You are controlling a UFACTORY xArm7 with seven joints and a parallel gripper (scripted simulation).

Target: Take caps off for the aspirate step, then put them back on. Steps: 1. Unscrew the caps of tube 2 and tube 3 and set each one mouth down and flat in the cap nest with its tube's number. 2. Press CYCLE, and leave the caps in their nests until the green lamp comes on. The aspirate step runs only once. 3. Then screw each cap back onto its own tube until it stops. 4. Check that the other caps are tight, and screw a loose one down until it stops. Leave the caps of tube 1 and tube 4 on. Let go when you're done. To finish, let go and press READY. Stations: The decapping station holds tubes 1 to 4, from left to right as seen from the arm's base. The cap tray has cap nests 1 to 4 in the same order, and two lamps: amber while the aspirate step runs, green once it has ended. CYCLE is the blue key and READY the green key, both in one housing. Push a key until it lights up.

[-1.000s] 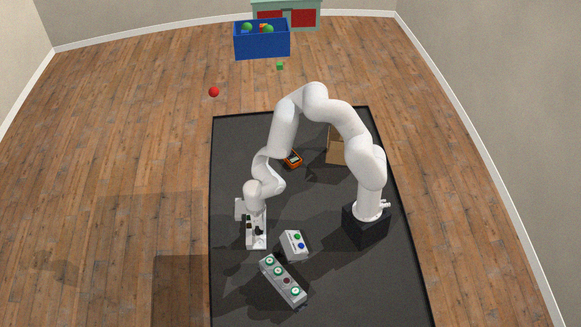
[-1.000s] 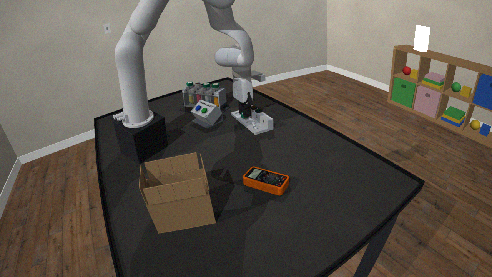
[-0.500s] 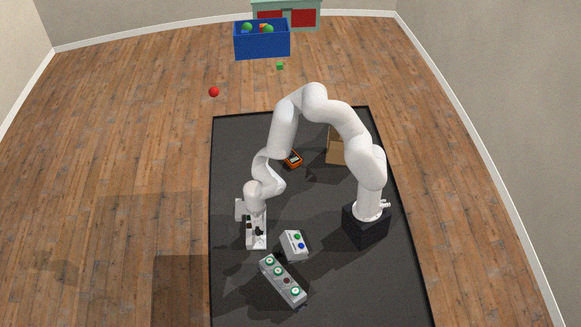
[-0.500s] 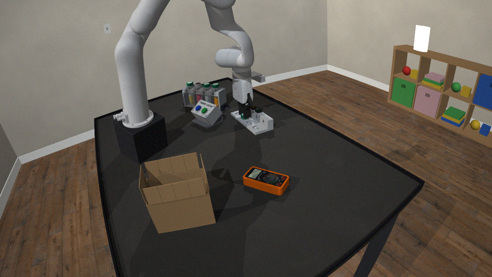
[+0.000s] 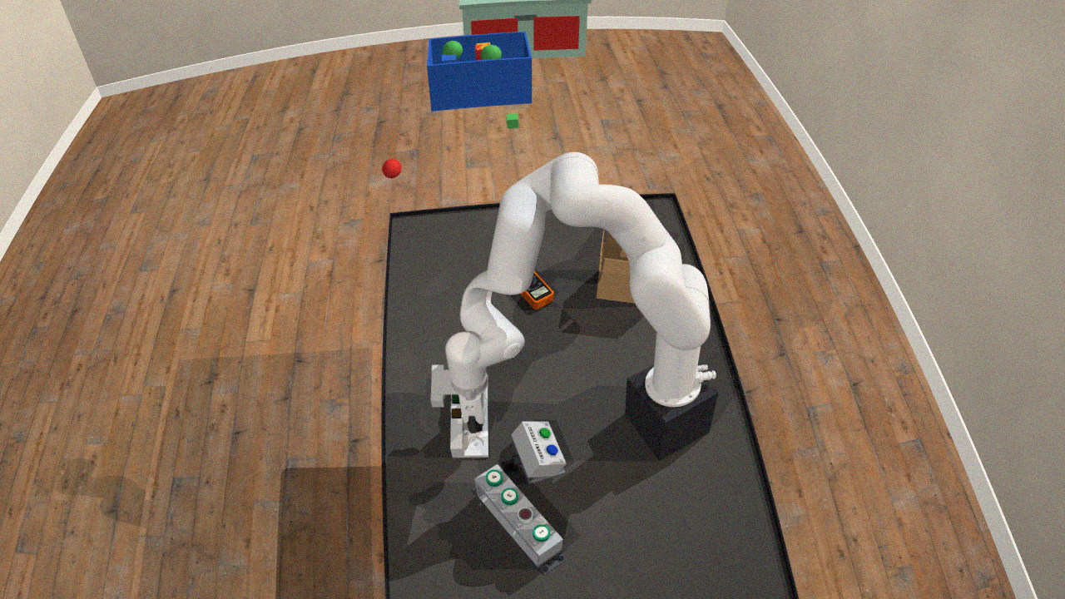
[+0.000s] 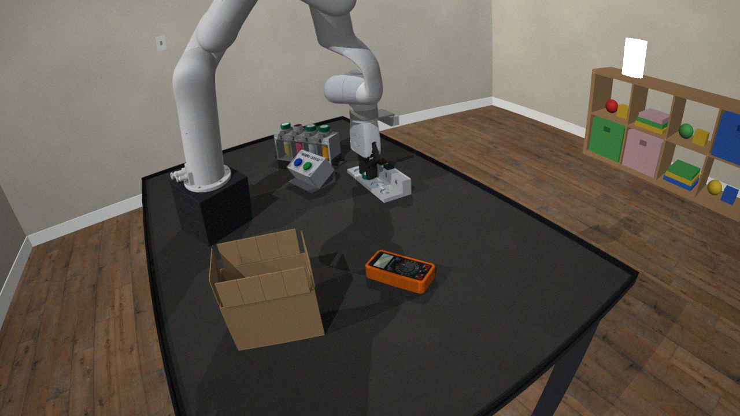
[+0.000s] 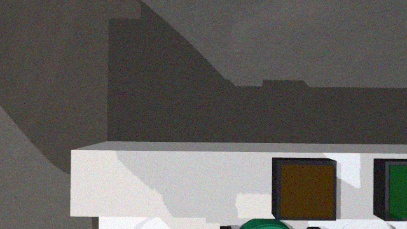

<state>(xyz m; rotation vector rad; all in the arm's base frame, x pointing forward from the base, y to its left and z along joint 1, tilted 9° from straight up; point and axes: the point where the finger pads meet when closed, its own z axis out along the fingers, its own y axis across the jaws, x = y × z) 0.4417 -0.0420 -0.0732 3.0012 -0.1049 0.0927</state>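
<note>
My gripper (image 6: pixel 368 172) is shut on a green cap (image 7: pixel 264 224) and holds it low over the white cap tray (image 6: pixel 380 182), near the tray's end closest to the tube rack. It does not show in the top view (image 5: pixel 473 426). I cannot tell which nest lies under the cap. The wrist view shows the tray's back wall with a dark amber lamp (image 7: pixel 304 188) and a dull green lamp (image 7: pixel 397 189). The tube rack (image 5: pixel 518 505) holds one uncapped tube (image 5: pixel 525 513); the other three tubes carry green caps. The key housing (image 6: pixel 310 171) carries a blue key (image 6: pixel 297 162) and a green key (image 6: pixel 307 165), both unlit.
A open cardboard box (image 6: pixel 263 287) and an orange multimeter (image 6: pixel 399 270) lie on the near half of the black table. The arm's black pedestal (image 6: pixel 209 199) stands left of the key housing. The cap tray sits close to the table's edge.
</note>
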